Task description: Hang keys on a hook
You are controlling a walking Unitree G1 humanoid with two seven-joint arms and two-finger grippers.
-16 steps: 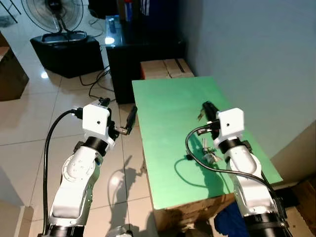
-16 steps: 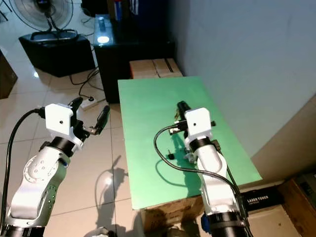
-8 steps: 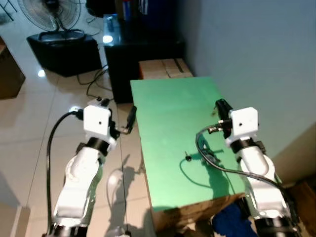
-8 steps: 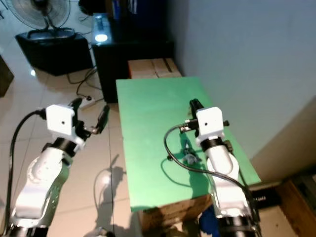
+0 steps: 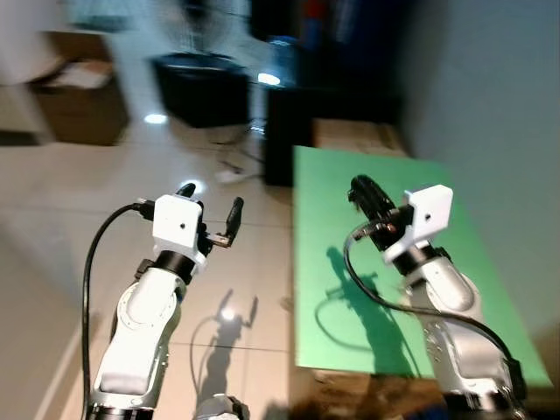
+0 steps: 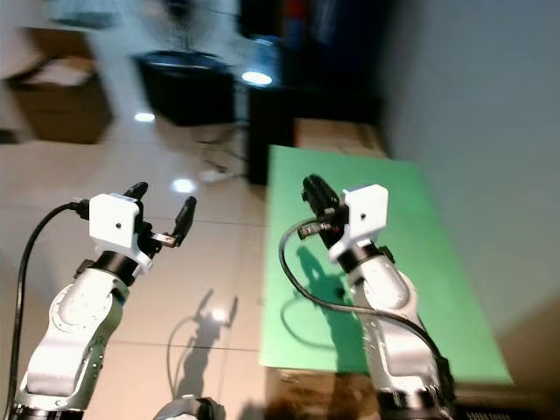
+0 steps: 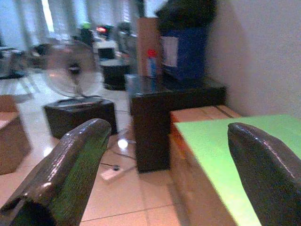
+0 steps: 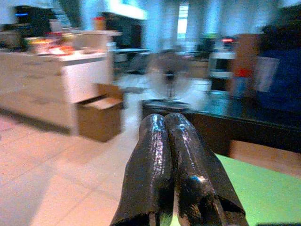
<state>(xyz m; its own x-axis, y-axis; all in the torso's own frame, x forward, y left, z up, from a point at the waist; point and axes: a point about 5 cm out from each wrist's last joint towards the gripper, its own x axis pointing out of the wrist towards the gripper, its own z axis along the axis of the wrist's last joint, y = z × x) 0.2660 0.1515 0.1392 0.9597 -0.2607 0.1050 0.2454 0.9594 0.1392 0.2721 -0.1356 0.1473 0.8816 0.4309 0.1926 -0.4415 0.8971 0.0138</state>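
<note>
Fingers pressed flat together on the right hand (image 5: 363,191), raised over the green counter (image 5: 350,297); I can't make out any keys between them. Left hand (image 5: 210,213) has its fingers spread wide apart out over the tiled floor (image 5: 105,175), gripping nothing. Hook isn't visible on the counter or anywhere, so where it is, no idea. My guess is keys are light, hard, a bit slippery and jangly, so best taken by the ring. No readable labels; the fan (image 7: 70,70) and blue bin (image 7: 181,52) are too blurry.
</note>
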